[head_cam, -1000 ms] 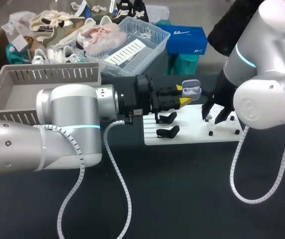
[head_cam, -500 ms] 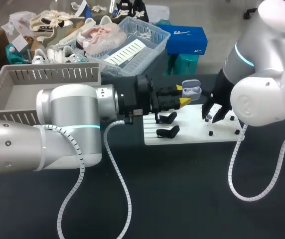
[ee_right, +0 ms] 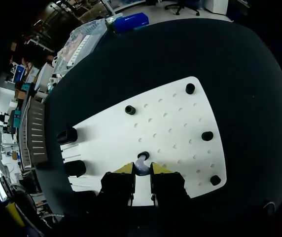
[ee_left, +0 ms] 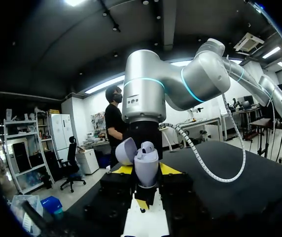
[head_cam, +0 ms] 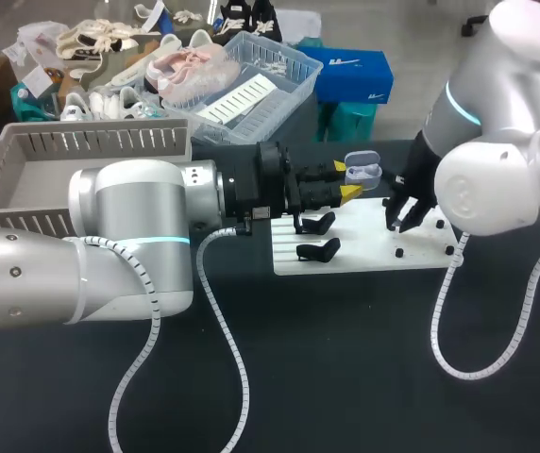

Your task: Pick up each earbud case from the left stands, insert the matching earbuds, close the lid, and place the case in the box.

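My left arm lies level, its left gripper (head_cam: 345,179) clamping the open-lidded earbud case (ee_left: 146,167) above the white board's (head_cam: 374,251) far edge. My right gripper (ee_right: 142,170) points down onto the board, nipping an earbud (ee_right: 141,163). Two black stands (head_cam: 317,236) occupy the board's left end. Since earlier, the right arm has edged inward.

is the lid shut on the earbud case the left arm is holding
No, the earbud case has its lid swung open, with an earbud showing in it.
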Action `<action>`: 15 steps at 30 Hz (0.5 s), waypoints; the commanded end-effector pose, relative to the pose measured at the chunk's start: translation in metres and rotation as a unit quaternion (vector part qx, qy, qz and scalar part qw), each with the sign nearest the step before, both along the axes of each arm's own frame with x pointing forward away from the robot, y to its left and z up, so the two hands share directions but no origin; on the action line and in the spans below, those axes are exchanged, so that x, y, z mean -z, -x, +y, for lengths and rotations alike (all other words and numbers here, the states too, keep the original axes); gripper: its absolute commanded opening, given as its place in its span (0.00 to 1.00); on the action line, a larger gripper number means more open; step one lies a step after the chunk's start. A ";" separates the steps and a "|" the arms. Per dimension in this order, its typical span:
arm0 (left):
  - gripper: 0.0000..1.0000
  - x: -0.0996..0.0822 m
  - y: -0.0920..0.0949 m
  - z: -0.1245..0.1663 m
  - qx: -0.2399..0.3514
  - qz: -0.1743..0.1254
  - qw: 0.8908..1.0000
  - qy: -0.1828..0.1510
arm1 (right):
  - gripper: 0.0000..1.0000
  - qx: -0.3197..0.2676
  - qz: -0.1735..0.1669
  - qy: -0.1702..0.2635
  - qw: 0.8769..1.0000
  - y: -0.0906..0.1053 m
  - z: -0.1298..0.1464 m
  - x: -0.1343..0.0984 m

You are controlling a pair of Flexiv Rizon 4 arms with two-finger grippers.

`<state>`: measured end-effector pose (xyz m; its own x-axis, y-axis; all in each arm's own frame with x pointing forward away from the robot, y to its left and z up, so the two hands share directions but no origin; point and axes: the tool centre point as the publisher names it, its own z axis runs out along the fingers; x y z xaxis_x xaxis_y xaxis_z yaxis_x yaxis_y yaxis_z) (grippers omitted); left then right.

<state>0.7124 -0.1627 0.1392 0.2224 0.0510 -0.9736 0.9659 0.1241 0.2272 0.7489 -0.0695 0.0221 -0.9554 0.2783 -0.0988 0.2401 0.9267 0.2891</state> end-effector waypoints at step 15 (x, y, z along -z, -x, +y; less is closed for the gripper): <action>0.00 0.001 0.000 -0.001 -0.002 -0.001 1.000 0.001 | 0.00 0.009 -0.012 -0.007 1.000 0.004 -0.008 -0.012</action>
